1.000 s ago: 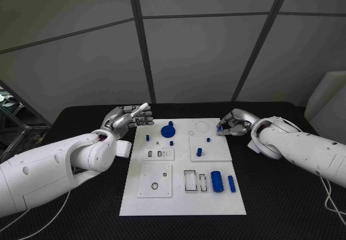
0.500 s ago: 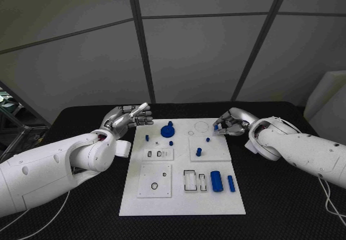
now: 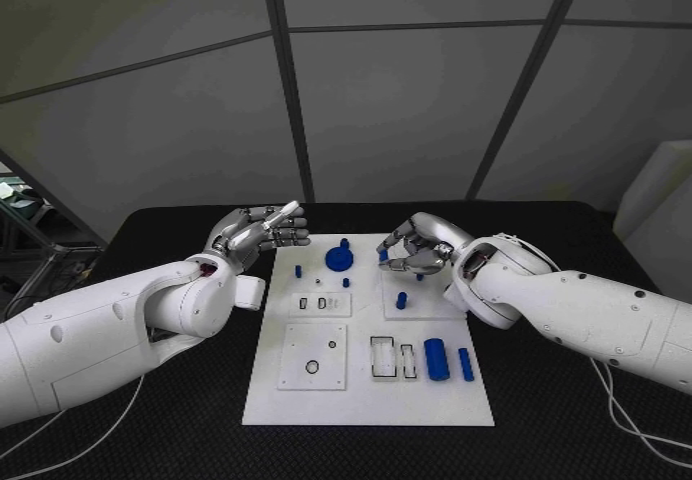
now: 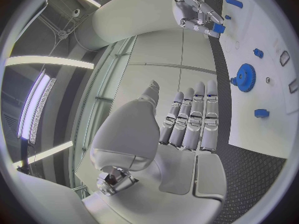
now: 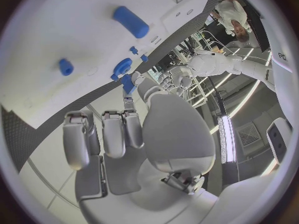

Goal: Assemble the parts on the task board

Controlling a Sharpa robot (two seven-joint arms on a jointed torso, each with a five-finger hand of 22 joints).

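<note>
the right robot hand (image 3: 411, 248) hangs over the far half of the task board (image 3: 368, 400), pinching a small blue part (image 4: 217, 28) at its fingertips. the left robot hand (image 3: 260, 232) is raised beside the board's far left corner, fingers straight and together, thumb apart, holding nothing. on the board lie a blue gear (image 3: 339, 260), small blue pegs (image 3: 401, 299) and two blue cylinders (image 3: 436, 358), on the black tabletop (image 3: 173, 440).

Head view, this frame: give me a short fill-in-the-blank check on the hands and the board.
1. The right hand pinches a small ____ part.
2. That hand hovers over the white task ____.
3. The left hand holds ____.
4. The blue gear lies on the board between the two ____.

Missing: blue; board; nothing; hands
</note>
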